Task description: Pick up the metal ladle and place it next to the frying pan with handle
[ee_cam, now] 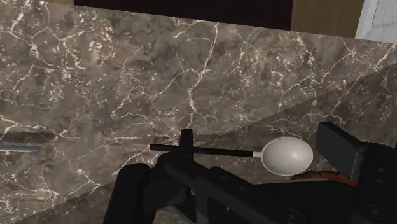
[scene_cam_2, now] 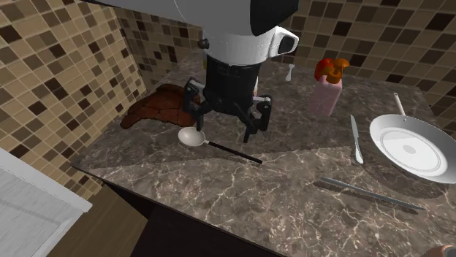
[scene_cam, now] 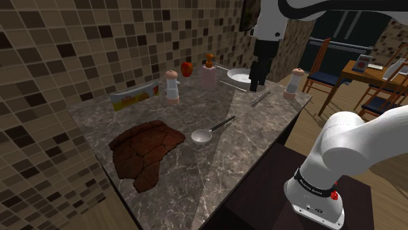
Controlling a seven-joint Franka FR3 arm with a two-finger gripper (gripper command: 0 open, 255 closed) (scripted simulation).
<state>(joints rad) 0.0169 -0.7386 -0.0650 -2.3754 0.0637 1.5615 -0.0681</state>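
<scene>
The ladle (scene_cam: 208, 133) lies flat on the dark marble counter (scene_cam: 183, 176), its pale round bowl (scene_cam_2: 191, 136) beside a brown cloth and its thin dark handle (scene_cam_2: 234, 152) pointing away from the cloth. The white frying pan (scene_cam: 240, 77) sits at the counter's far end; in the second exterior view the pan (scene_cam_2: 409, 148) is at the right. My black gripper (scene_cam: 257, 80) hangs open high above the counter near the ladle, holding nothing. In the wrist view the ladle (ee_cam: 287, 154) shows far below, between the spread fingers (ee_cam: 339, 147).
A brown crumpled cloth (scene_cam: 145, 151) lies by the ladle's bowl. A soap bottle (scene_cam: 208, 73), two shakers (scene_cam: 172, 86) (scene_cam: 294, 83), a red apple (scene_cam: 187, 68) and a flat box (scene_cam: 134, 98) stand along the back. Table knives (scene_cam_2: 356, 139) (scene_cam_2: 369, 191) lie near the pan. Chairs (scene_cam: 327, 65) stand beyond.
</scene>
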